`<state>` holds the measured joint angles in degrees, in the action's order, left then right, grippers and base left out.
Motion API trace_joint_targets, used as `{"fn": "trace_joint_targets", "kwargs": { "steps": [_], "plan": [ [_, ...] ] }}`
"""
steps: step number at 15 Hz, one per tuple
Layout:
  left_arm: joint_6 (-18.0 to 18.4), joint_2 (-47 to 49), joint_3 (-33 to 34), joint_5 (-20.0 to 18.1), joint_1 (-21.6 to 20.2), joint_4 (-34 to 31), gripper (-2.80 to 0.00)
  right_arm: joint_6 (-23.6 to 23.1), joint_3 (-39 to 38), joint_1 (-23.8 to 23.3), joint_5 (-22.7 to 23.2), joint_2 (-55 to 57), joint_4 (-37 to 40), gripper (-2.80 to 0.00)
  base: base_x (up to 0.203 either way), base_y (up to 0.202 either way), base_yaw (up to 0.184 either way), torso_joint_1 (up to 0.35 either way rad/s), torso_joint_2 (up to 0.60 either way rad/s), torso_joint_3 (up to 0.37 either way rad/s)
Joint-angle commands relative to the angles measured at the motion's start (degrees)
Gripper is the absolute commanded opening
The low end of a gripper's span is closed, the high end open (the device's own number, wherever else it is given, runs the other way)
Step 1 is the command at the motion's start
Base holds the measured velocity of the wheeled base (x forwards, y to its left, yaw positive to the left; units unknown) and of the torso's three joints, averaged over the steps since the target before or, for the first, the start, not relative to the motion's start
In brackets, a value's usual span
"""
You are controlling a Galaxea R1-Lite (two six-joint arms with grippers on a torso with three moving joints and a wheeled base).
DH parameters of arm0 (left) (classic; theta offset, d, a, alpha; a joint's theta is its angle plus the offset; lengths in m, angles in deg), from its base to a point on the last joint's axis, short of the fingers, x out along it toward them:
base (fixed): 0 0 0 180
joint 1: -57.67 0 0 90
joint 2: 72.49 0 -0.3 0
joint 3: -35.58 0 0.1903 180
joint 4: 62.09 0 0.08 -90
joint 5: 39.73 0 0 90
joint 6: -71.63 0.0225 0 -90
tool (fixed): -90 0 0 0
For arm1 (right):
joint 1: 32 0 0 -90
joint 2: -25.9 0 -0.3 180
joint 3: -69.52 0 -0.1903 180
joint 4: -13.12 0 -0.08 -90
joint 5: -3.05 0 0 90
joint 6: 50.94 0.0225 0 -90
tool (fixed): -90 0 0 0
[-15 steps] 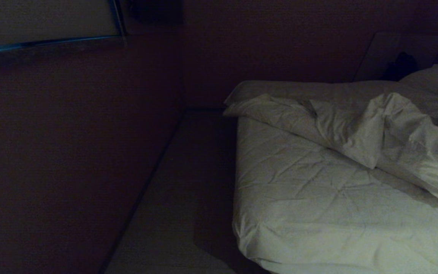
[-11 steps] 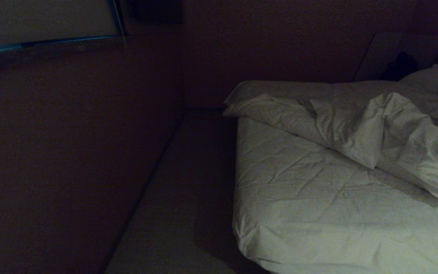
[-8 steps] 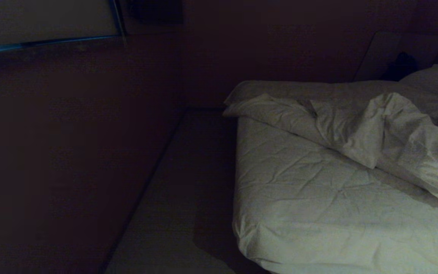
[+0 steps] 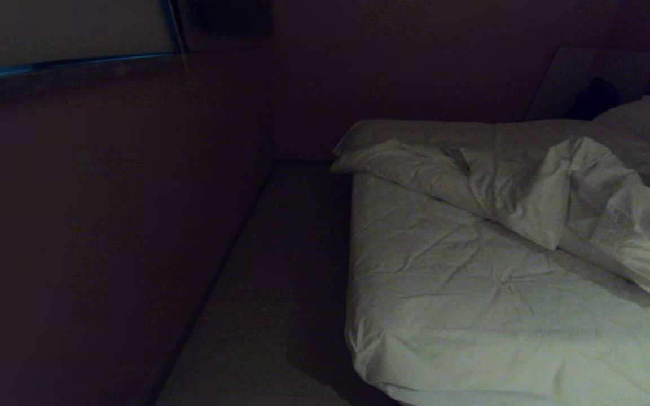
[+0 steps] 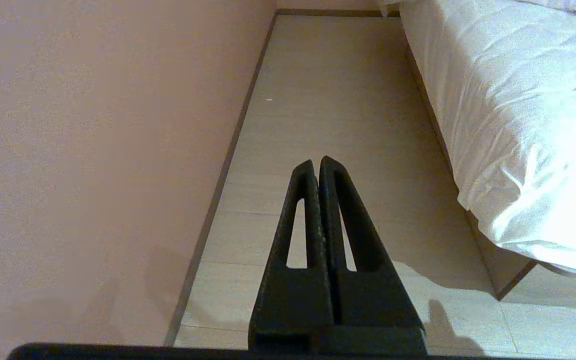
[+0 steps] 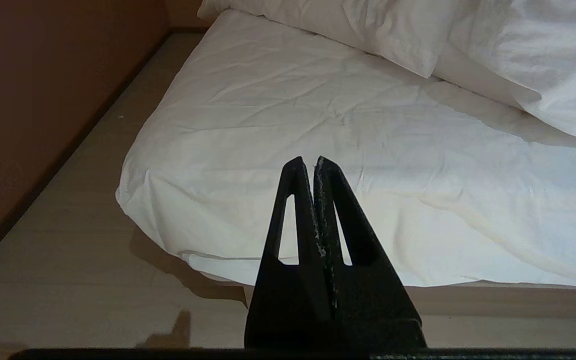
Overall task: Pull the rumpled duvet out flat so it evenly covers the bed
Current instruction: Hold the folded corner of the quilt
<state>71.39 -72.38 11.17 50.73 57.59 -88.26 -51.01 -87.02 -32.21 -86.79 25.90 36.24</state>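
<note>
Head view dim, duvet (image 4: 579, 192) apparently bunched and creased toward pillow end of bed (image 4: 471, 304), left claw (image 5: 317, 162) and right claw (image 6: 308, 161) closed, empty.

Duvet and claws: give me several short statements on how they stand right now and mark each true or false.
1. The duvet lies bunched toward the pillow end. True.
2. The near part of the bed shows bare sheet. True.
3. The left claw grips the duvet. False: it is shut on nothing, over the floor.
4. The right claw is open. False: it is shut, empty, short of the bed.
5. The duvet covers the bed evenly. False: it is rumpled.
</note>
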Motion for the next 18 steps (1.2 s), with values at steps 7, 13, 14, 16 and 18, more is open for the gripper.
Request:
{"fn": "trace_joint_targets", "kwargs": {
  "steps": [7, 13, 14, 16, 18],
  "plan": [
    [0.42, -0.02, -0.02, 0.04, -0.01, -0.1, -2.8, -0.1, -0.01, -0.06, 0.02, 0.0, -0.02, -2.8, 0.0, 0.0, 0.0, 0.0, 0.0, 0.0],
    [0.77, -0.02, -0.01, 0.14, -0.01, -0.1, -2.8, -0.03, -0.01, 0.02, 0.02, 0.0, -0.02, -2.8, 0.0, 0.0, 0.0, 0.0, 0.0, 0.0],
    [0.68, -0.02, -0.01, 0.15, -0.01, -0.1, -2.8, -0.02, -0.01, -0.06, 0.02, 0.0, -0.02, -2.8, 0.0, 0.0, 0.0, 0.0, 0.0, 0.0],
    [0.68, -0.02, 0.08, 0.13, -0.01, -0.1, -2.8, -0.05, -0.01, 0.03, 0.02, 0.0, -0.02, -2.8, 0.003, -0.117, 0.003, 0.005, 0.0, 0.0],
    [0.68, -0.02, 0.08, 0.06, -0.01, -0.1, -2.8, -0.09, -0.01, 0.03, 0.02, 0.0, -0.02, -2.8, 0.0, -0.192, 0.0, 0.004, 0.0, 0.002]
  ]
}}
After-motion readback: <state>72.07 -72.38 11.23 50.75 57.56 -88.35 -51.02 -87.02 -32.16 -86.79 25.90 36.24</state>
